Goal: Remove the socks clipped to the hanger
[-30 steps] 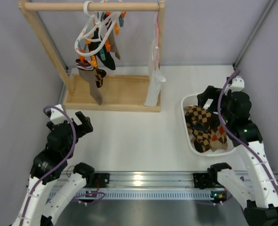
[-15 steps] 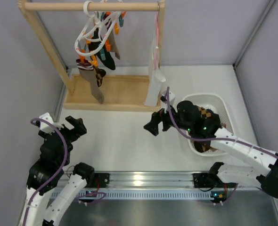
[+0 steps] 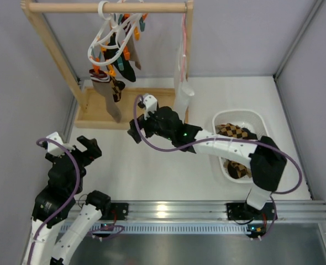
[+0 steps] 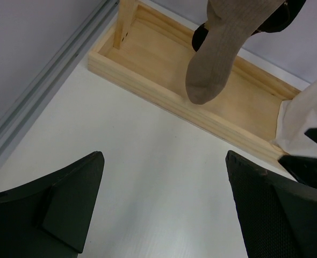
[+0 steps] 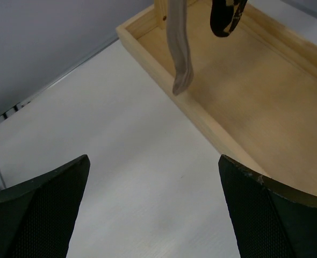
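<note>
The white ring hanger (image 3: pixel 110 33) with orange and teal clips hangs from the wooden rail at the back left. Black, checked and plain brown socks (image 3: pixel 109 88) hang clipped under it. The brown sock's toe (image 4: pixel 212 75) hangs over the wooden base in the left wrist view. It also shows in the right wrist view (image 5: pixel 179 48), with a checked sock (image 5: pixel 225 16) beside it. My right gripper (image 3: pixel 138 128) is open and empty, stretched out well above the table in front of the wooden base, right of the hanging socks. My left gripper (image 3: pixel 85 148) is open and empty near the left wall.
A wooden rail frame (image 3: pixel 58 55) with a tray-like base (image 3: pixel 146 107) stands at the back. A white cloth with a pink strap (image 3: pixel 182 83) hangs at its right end. A white basket (image 3: pixel 251 117) holding checked socks (image 3: pixel 235 132) sits at the right.
My right arm has swung from the basket leftward across the table to the front of the wooden base. My left arm shifted only slightly toward the left wall, then stayed still.
</note>
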Motion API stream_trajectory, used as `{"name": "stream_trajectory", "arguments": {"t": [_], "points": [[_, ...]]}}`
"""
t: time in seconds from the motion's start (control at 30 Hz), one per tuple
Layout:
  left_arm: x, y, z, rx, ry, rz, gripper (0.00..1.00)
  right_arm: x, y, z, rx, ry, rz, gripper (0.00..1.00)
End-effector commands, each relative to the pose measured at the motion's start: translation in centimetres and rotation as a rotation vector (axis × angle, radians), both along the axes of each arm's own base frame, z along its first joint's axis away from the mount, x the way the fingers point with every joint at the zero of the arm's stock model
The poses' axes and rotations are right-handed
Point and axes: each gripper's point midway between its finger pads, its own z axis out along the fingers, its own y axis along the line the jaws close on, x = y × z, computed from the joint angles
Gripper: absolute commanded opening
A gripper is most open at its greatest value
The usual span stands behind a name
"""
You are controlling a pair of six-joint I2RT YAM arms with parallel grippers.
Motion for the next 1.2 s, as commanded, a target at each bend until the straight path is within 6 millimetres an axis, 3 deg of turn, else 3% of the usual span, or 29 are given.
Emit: {"name": "stream_trajectory", "arguments": {"t": [0.0,0.03,0.07,0.13,0.2,0.23,0.27,0.3,0.33,0.37,0.4,0.43,0.47,0.6,0.7,0.8,0.9,1.0,1.07,1.17], "points": [[0.5,0.0,0.5,-0.016,-0.031,0.016,0.98,4.2,2.3,2.9,0.025,-0.13,-0.113,0.99],[0.5,0.0,0.6,-0.017,-0.033,0.013,0.98,5.1,3.2,0.9,-0.011,-0.128,-0.119,0.99],[0.5,-0.1,0.5,-0.014,-0.028,0.01,0.98,6.4,3.5,2.0,0.009,-0.148,-0.159,0.99],[0.6,-0.2,0.3,-0.01,-0.019,0.002,0.98,7.6,4.7,0.6,-0.005,-0.166,-0.174,0.99],[0.7,-0.3,0.3,-0.009,-0.017,-0.001,0.98,8.6,5.7,1.1,0.016,-0.189,-0.172,0.99],[0.8,-0.4,0.2,-0.007,-0.01,-0.007,0.98,9.1,6.4,-0.5,-0.005,-0.177,-0.164,0.99],[0.8,-0.5,0.2,-0.007,-0.009,-0.009,0.98,9.5,7.3,0.6,0.021,-0.189,-0.142,0.99],[0.9,-0.5,0.2,-0.005,-0.007,-0.011,0.98,10.2,7.5,0.3,0.022,-0.188,-0.136,0.99],[0.9,-0.6,0.2,-0.003,-0.004,-0.016,0.98,10.8,8.1,-1.3,0.01,-0.178,-0.124,0.98],[1.0,-0.7,0.1,-0.003,0.0,-0.018,0.98,11.3,8.7,-0.3,0.05,-0.195,-0.097,0.93],[1.0,-0.7,0.1,-0.002,0.001,-0.02,0.98,11.6,9.2,-0.6,0.064,-0.194,-0.08,0.91],[1.0,-0.8,0.0,-0.001,0.003,-0.025,0.98,12.2,9.6,-2.0,0.066,-0.175,-0.072,0.9],[1.0,-0.8,0.1,-0.002,0.002,-0.025,0.98,12.7,10.1,-1.3,0.094,-0.184,-0.051,0.89],[1.0,-0.9,0.1,-0.001,0.002,-0.03,0.98,14.2,11.4,-2.1,0.118,-0.194,-0.039,0.85],[1.0,-0.9,0.1,-0.002,-0.002,-0.03,0.98,14.0,12.8,-2.1,0.163,-0.216,0.012,0.78],[1.0,-0.9,0.1,0.0,0.0,-0.032,0.98,13.9,13.8,-2.8,0.207,-0.222,0.041,0.65],[1.0,-1.0,0.1,-0.001,0.0,-0.035,0.98,13.6,14.4,-2.1,0.245,-0.226,0.068,0.55],[1.0,-0.9,0.1,-0.002,-0.002,-0.035,0.98,12.9,14.7,-0.8,0.277,-0.254,0.093,0.31],[1.0,-0.9,0.1,0.0,-0.002,-0.034,0.98,12.1,14.6,-0.9,0.275,-0.266,0.092,0.07],[1.0,-0.9,0.2,-0.001,-0.003,-0.035,0.98,10.5,13.1,0.6,0.309,-0.295,0.074,0.0]]}}
